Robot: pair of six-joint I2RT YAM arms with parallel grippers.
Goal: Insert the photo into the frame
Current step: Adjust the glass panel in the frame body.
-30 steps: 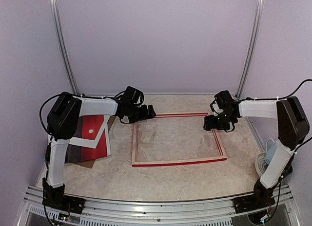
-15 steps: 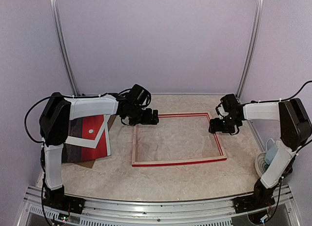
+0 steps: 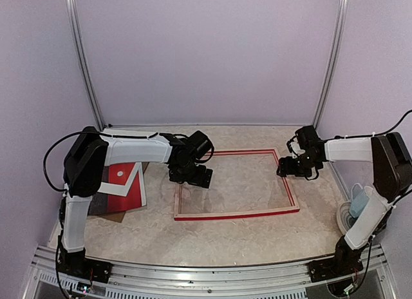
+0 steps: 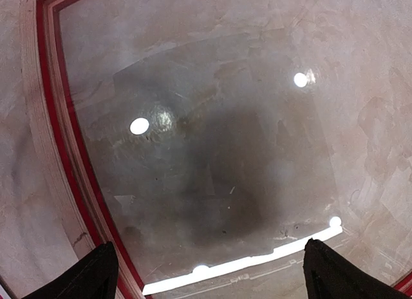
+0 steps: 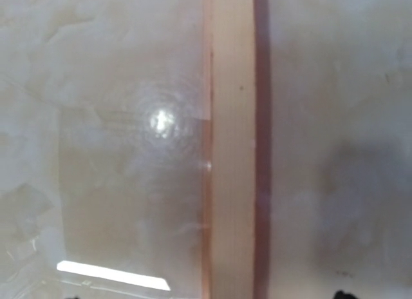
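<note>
Leftward, the white mat (image 3: 116, 188) lies across the photo (image 3: 129, 167), beside the frame (image 3: 235, 214).

Spread end effector (image 4: 212, 274) hovers over the frame (image 4: 53, 118).

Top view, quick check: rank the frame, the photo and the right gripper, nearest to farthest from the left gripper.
1. the frame, directly under the left gripper, at its left rail.
2. the photo, off to the left, beside the frame.
3. the right gripper, across over the frame's right rail.
</note>
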